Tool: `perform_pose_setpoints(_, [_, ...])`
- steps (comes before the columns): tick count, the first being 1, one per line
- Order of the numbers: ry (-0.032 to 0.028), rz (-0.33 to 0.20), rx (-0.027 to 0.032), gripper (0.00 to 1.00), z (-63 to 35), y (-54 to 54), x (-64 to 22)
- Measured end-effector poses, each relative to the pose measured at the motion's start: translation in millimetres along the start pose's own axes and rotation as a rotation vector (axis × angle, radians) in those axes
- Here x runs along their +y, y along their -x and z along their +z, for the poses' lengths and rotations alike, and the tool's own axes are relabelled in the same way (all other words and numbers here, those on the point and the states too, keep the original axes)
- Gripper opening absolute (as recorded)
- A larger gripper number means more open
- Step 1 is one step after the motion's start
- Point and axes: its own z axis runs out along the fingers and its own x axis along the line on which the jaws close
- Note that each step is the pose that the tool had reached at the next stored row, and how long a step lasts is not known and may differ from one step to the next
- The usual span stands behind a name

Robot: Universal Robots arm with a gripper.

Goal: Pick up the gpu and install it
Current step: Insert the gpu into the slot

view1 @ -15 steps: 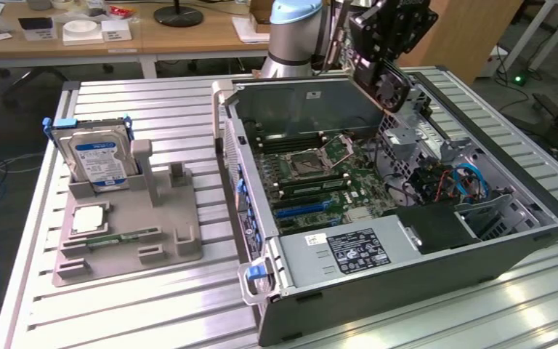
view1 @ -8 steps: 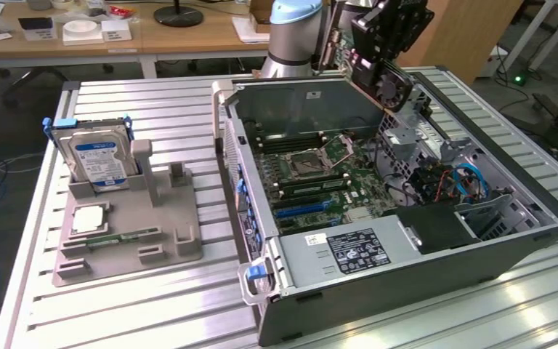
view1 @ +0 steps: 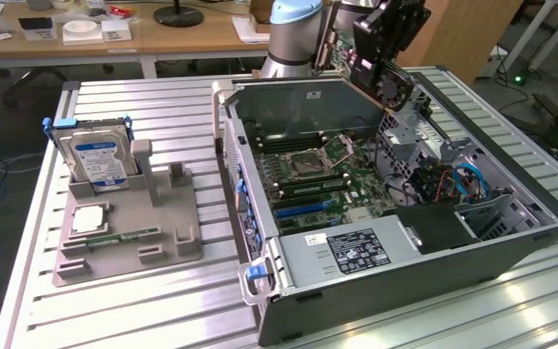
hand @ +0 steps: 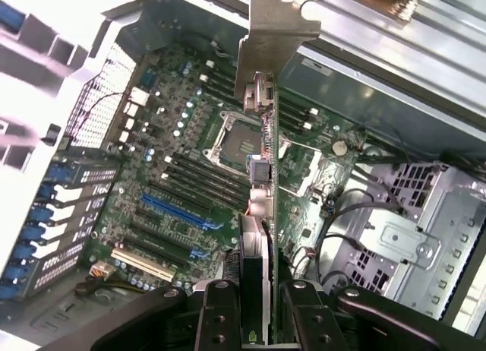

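**card held over the open computer case**

exterior view: the robot arm (view1: 293, 33) stands behind an open computer case (view1: 511, 240) that lies on its side on a slatted metal surface (view1: 143, 94). the pincer (view1: 381, 33) hangs over the far rim of the case and grips the gpu (view1: 392, 81), a dark card with a round fan. the card is tilted and sits above the case, not in a slot. inside the case lie the green motherboard (view1: 318, 174) and a grey power supply (view1: 357, 251) at the near end. well apart, toward the exterior view's left, a grey holder (view1: 134, 240) carries an upright hard drive (view1: 99, 156) with a blue label and a narrow green memory stick (view1: 119, 238) lying flat.

wrist view: the pincer (hand: 258, 320) is partly closed, its two black fingers (hand: 220, 313) pressed against opposite faces of the gpu (hand: 262, 176). the card is seen edge-on, with its silvery metal bracket (hand: 266, 32) at the end away from the pincer. below it spreads the motherboard (hand: 182, 161), with the processor socket (hand: 239, 142), a blue slot (hand: 178, 212) and a metal drive cage (hand: 402, 237). the card's edge is above the board, apart from it.
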Motion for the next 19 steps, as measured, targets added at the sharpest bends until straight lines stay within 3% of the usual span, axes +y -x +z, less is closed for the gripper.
perform_pose_setpoints(19, [0.0029, -0.236, 0.0128, 0.27, 0.0, -1.5, 0.5])
